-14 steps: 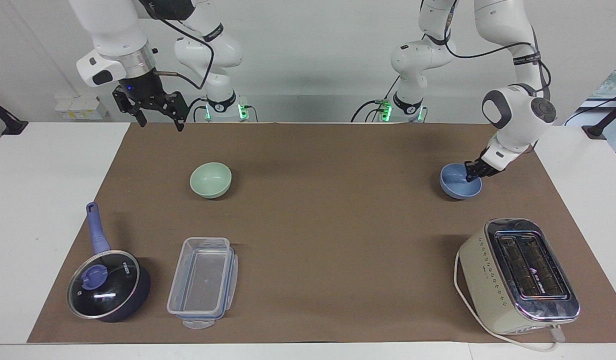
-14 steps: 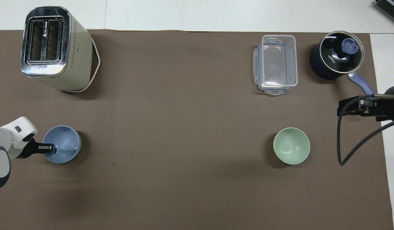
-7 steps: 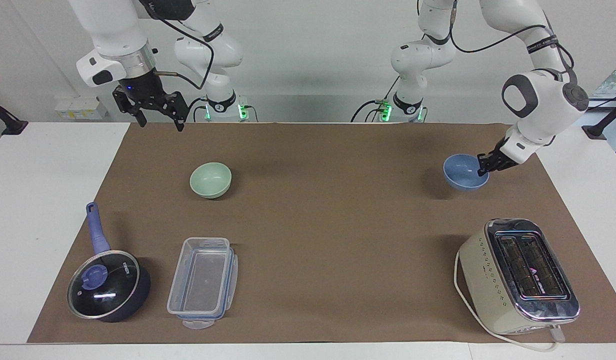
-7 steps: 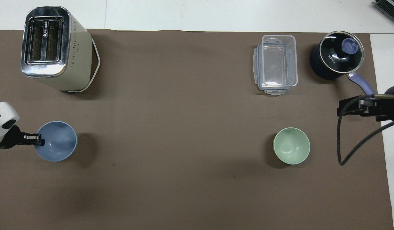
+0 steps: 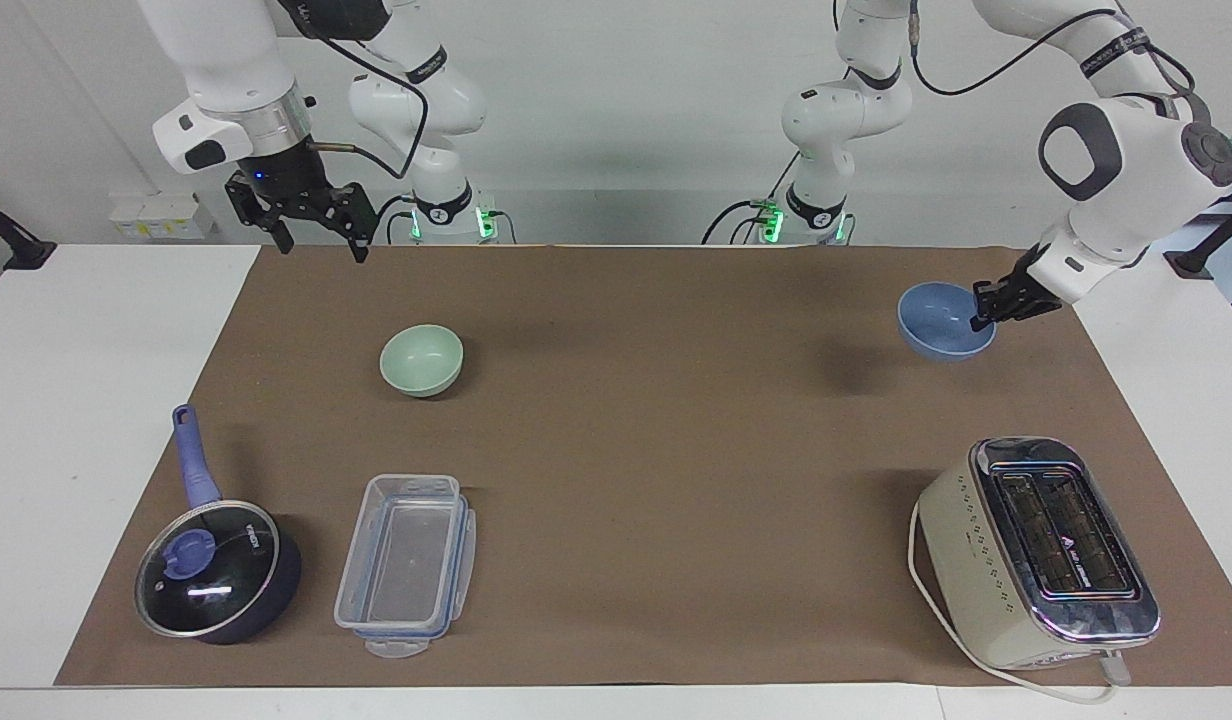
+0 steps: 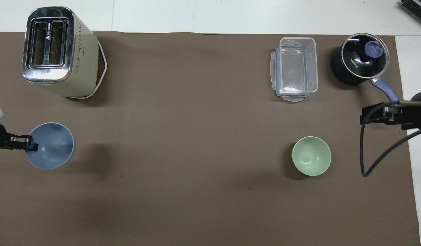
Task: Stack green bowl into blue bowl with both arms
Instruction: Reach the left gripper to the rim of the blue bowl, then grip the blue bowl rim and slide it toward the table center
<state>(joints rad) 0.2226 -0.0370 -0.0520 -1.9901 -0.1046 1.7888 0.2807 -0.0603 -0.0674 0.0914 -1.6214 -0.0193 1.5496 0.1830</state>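
The blue bowl (image 5: 939,322) hangs in the air above the brown mat at the left arm's end, with its shadow on the mat below it. My left gripper (image 5: 984,316) is shut on its rim, on the side toward the table's end. Both show in the overhead view too, the bowl (image 6: 52,145) and the left gripper (image 6: 30,147). The green bowl (image 5: 422,359) sits upright on the mat toward the right arm's end; it also shows in the overhead view (image 6: 311,155). My right gripper (image 5: 320,243) is open and empty, raised over the mat's edge by the right arm's base, apart from the green bowl.
A cream toaster (image 5: 1036,550) stands far from the robots at the left arm's end. A clear plastic container (image 5: 406,565) and a dark blue lidded saucepan (image 5: 216,572) sit far from the robots at the right arm's end. A brown mat (image 5: 656,450) covers the table.
My left gripper has lifted the blue bowl off the mat and carried it up and a little toward the table's end. The right arm and the green bowl have not moved.
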